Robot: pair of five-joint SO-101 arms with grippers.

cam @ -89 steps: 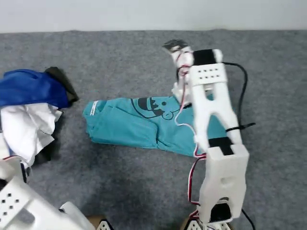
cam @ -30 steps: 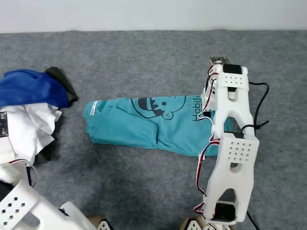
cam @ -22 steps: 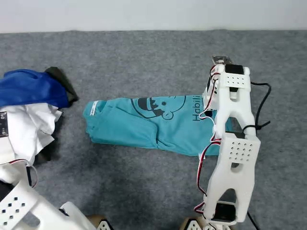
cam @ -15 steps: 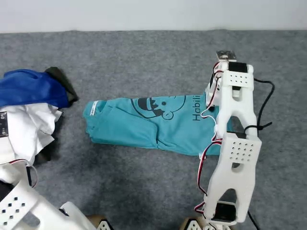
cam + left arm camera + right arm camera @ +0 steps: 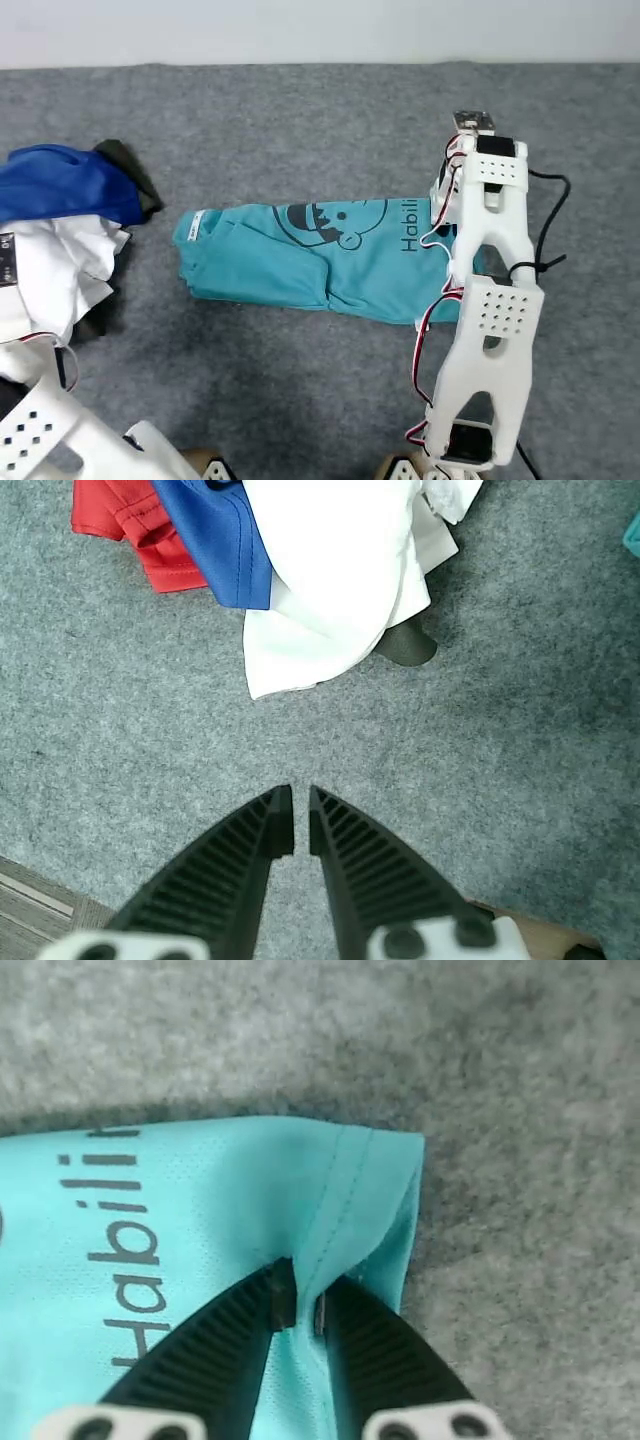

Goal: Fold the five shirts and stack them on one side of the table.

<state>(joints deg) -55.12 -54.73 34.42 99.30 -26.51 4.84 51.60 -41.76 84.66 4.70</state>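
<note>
My right gripper (image 5: 298, 1308) clamps the teal shirt (image 5: 200, 1195) hem, left gripper (image 5: 292, 818) closed empty; I'd lift low, fold straight across.

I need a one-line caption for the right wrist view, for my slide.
Right gripper pinches a fold near the hem of the teal shirt.

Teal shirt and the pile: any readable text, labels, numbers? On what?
On the teal shirt: dark lettering near its hem, cut off at the folded edge, so no whole word reads.
On its neck tag: print too small to read.
In the pile: nothing legible.
</note>
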